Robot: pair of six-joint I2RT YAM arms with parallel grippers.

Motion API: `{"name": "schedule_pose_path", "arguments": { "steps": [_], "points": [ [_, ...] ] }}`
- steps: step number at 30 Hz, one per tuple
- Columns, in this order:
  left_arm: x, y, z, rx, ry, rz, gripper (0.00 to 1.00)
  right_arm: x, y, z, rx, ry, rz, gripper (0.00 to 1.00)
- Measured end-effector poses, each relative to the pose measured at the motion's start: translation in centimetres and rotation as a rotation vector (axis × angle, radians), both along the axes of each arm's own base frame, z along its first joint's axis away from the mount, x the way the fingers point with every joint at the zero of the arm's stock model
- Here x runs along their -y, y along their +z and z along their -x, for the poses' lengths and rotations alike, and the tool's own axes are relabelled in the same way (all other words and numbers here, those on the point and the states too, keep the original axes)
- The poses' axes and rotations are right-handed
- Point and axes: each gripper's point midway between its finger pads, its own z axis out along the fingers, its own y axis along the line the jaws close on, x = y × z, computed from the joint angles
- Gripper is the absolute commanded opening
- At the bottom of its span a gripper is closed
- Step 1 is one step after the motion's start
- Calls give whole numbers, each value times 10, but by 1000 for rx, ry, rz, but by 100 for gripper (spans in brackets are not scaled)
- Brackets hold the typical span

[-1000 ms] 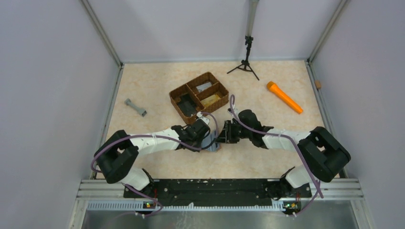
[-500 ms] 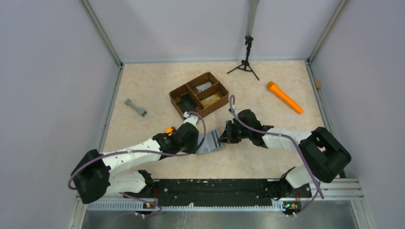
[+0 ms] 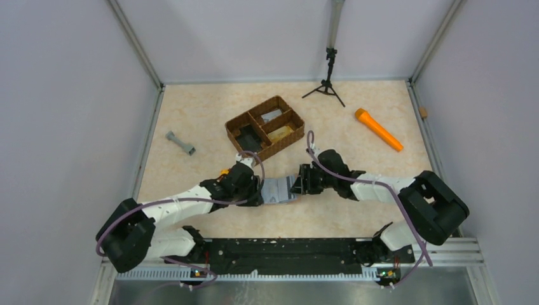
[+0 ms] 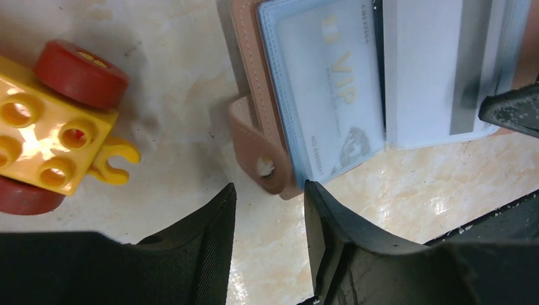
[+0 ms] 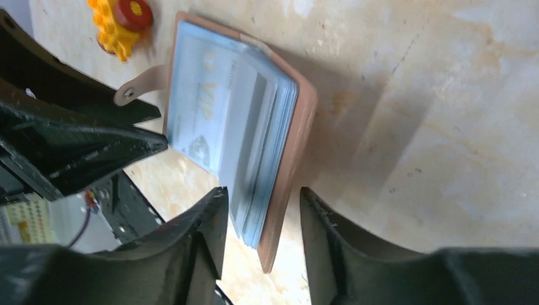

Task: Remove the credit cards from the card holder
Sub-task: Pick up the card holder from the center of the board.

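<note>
The card holder (image 3: 278,189) lies open on the table between my two grippers, tan outside with pale blue-grey sleeves. A card marked VIP (image 4: 330,95) shows through its left sleeve, and more sleeves are stacked on the right half (image 5: 267,146). My left gripper (image 4: 269,187) is open, just short of the holder's snap tab (image 4: 264,166), with nothing gripped. My right gripper (image 5: 263,190) is open too. Its fingers straddle the edge of the holder's right half without pinching it. One right finger (image 4: 508,108) shows in the left wrist view.
A yellow toy brick with red wheels (image 4: 44,140) sits just left of the holder. A brown woven basket (image 3: 265,127) stands behind it. A grey dumbbell-shaped piece (image 3: 180,143) lies far left, an orange tube (image 3: 378,129) far right, and a small tripod (image 3: 328,82) at the back.
The left arm stayed close to the holder and its gripper opened. The holder went from half raised to open, with its right half still tilted up. The right gripper opened.
</note>
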Motion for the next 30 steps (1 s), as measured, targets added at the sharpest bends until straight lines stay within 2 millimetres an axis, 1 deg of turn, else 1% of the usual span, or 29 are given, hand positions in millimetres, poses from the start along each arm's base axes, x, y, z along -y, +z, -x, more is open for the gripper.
{"name": "schedule_pose_path", "arguments": {
  "steps": [1,3,5,7,10,14,20,22,24,26,27,30],
  "points": [
    [1,-4,1,-16,-4,-2,48,2,-3,2,-3,4,5,61],
    [4,-8,3,-38,-13,4,48,3,-7,6,-16,-1,3,65],
    [9,-7,1,-36,-21,25,47,3,-8,9,-30,-1,-9,66],
    [13,-7,2,-40,-31,39,43,1,-7,11,-36,3,-35,66],
    [16,-8,1,-44,-37,45,37,-6,0,11,-39,9,-87,59],
    [18,-9,0,-51,-44,44,36,-14,3,9,-44,11,-131,47],
    [20,-9,1,-59,-53,52,36,-16,-5,9,-74,6,-132,20],
    [21,-7,3,-66,-61,65,37,-16,-6,8,-75,-3,-128,14],
    [23,-1,6,-65,-70,86,38,-14,-7,6,-68,-13,-120,10],
    [26,10,6,-46,-78,117,39,-11,-4,5,-59,-25,-109,6],
    [26,17,6,-28,-80,133,39,-10,-1,5,-48,-30,-106,4],
    [27,37,6,17,-84,176,40,-5,17,4,1,-41,-113,2]
  ]
}}
